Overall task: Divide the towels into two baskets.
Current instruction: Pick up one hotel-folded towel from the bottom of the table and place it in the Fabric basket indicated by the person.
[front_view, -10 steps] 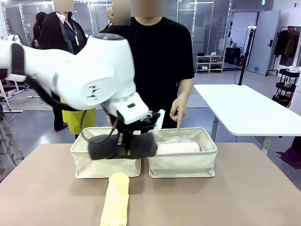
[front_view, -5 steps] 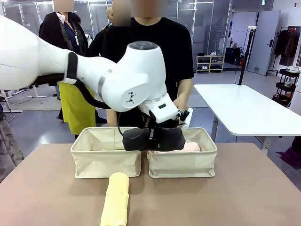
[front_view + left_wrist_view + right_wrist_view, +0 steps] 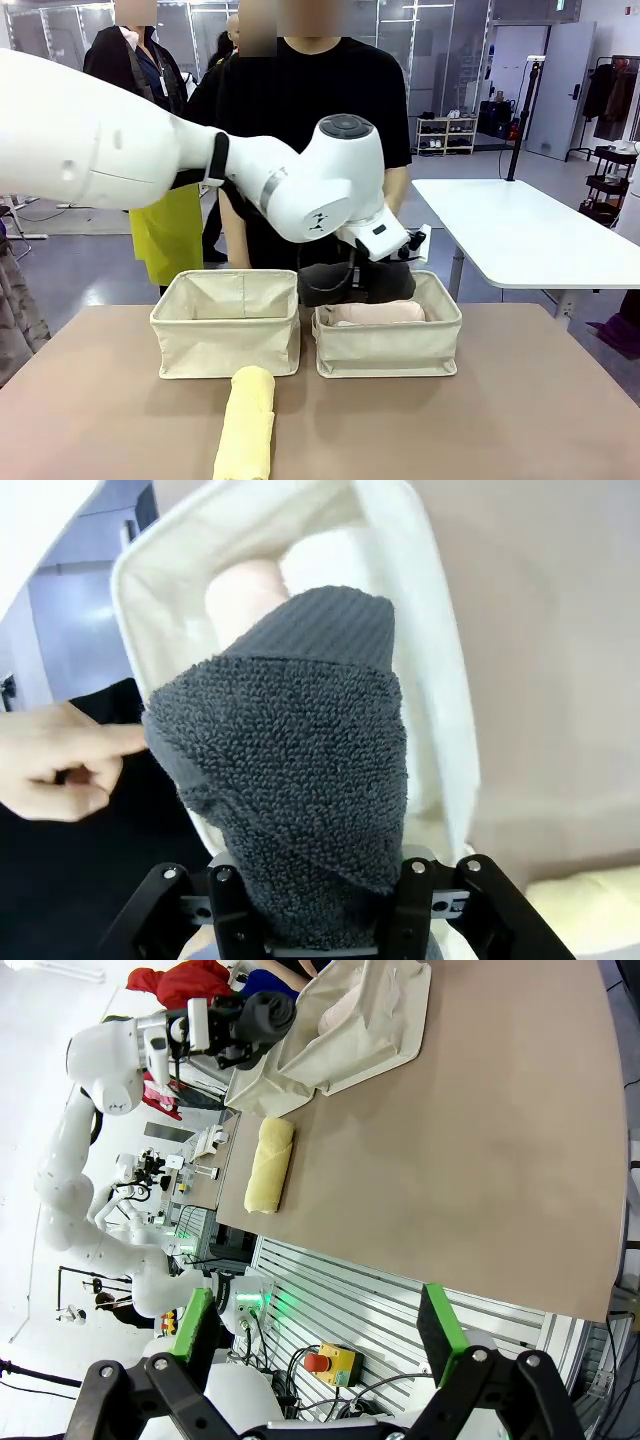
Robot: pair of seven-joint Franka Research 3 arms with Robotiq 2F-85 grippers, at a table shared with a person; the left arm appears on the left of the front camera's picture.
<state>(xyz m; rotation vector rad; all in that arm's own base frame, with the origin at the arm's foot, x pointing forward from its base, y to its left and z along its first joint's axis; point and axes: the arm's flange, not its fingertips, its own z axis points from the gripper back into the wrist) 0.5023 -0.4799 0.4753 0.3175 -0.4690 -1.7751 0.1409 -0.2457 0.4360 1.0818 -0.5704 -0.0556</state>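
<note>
My left gripper [image 3: 378, 272] is shut on the dark grey towel [image 3: 355, 285] and holds it just above the right basket [image 3: 388, 350]. A pale pink towel [image 3: 378, 313] lies in that basket. In the left wrist view the grey towel [image 3: 290, 780] sticks out from between the fingers [image 3: 410, 910], over the pink towel [image 3: 245, 585] and a white towel [image 3: 320, 560]. The left basket [image 3: 225, 335] stands beside it. A pale yellow towel [image 3: 247, 425] lies on the table in front. My right gripper [image 3: 318, 1330] is open, off the table's edge.
A person in black stands behind the baskets; a hand [image 3: 60, 765] points a finger at the right basket's far rim. The brown tabletop [image 3: 500, 420] has free room to the right and left of the yellow towel. A white table [image 3: 520, 235] stands farther right.
My left arm has swung to the right with the grey towel, from in front of the left basket to above the right basket. The yellow towel has stayed put.
</note>
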